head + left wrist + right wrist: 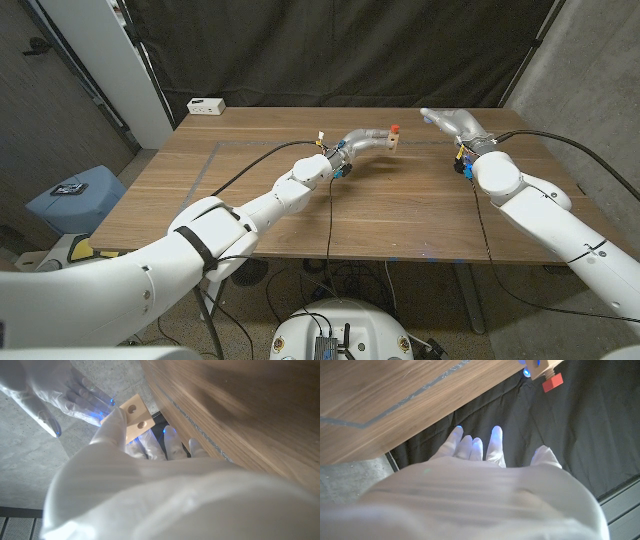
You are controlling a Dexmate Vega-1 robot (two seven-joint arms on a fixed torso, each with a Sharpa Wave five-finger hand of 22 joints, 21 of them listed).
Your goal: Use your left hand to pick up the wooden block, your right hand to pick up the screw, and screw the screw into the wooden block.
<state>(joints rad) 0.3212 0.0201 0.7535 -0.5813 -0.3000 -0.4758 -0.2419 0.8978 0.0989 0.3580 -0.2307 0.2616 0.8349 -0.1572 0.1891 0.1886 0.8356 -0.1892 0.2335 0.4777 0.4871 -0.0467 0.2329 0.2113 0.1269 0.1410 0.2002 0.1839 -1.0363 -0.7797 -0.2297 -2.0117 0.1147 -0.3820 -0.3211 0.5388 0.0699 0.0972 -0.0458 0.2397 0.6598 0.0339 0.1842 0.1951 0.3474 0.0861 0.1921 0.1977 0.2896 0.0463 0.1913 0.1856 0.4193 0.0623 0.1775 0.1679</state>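
Brown wooden surface (400, 200): left robot hand (365, 141) grips pale holed wooden block (136, 417) (red-headed screw (395, 129) apparently seated); right robot hand (452, 122) spread, empty.

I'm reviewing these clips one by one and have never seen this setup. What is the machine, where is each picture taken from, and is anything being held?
It is a stationary robot with two white arms, each ending in a gloved hand with fingers, at a wooden table. The wide picture comes from a camera on its head, looking down. The other two come from cameras on the wrists, looking along each hand, so the table appears turned.

The left hand holds a small wooden block up above the table; the block has two holes, and a red-headed screw sits in its top. The right hand is open and holds nothing, raised near the far edge. A white box lies at the far left corner.
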